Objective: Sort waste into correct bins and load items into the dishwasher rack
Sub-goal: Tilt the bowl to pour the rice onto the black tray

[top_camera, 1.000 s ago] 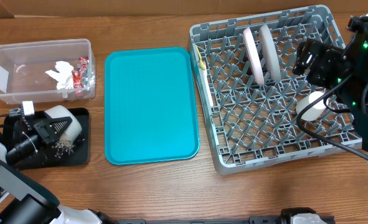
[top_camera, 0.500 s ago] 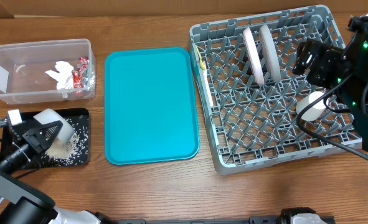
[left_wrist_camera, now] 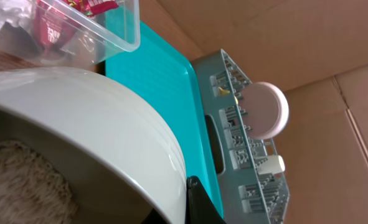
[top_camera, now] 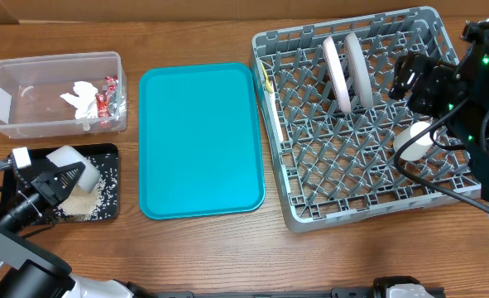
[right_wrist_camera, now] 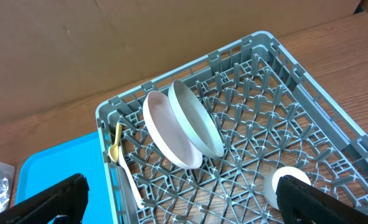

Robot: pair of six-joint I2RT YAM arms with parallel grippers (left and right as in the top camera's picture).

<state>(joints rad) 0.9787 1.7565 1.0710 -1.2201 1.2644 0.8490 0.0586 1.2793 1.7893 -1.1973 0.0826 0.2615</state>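
- The left hand (top_camera: 58, 178) is clamped on the rim of the small pale bowl (top_camera: 66, 161), which is tipped over the black tray (top_camera: 107, 157). Some rice grains (top_camera: 95, 194) lie on the tray, and the wrist view shows more inside the bowl. A sharper tilt could throw grains over the low edge onto the table (top_camera: 194, 248). The grip is on the rim only, so I judge the bowl could twist or slip.
- The clear tub (top_camera: 4, 79) stands just behind the tray, holding the napkin (top_camera: 83, 98) and the foil wrappers (top_camera: 105, 103). A careless lift could clip its wall.
- The teal tray (top_camera: 198, 141) lies between the bins and the rack. Grains left in the bowl could drop there in transit.
- In the dishwasher rack (top_camera: 310, 199), the white plate (top_camera: 337, 73) and the pale pink plate (top_camera: 358, 66) stand on edge among the pegs. The cutlery (top_camera: 266, 79) sits at the left wall and the cup (top_camera: 414, 139) towards the right. A bowl set down badly could knock them or catch on a peg.
- The right hand (right_wrist_camera: 180, 186) is spread wide and empty above the rack, so the two arms could crowd each other.
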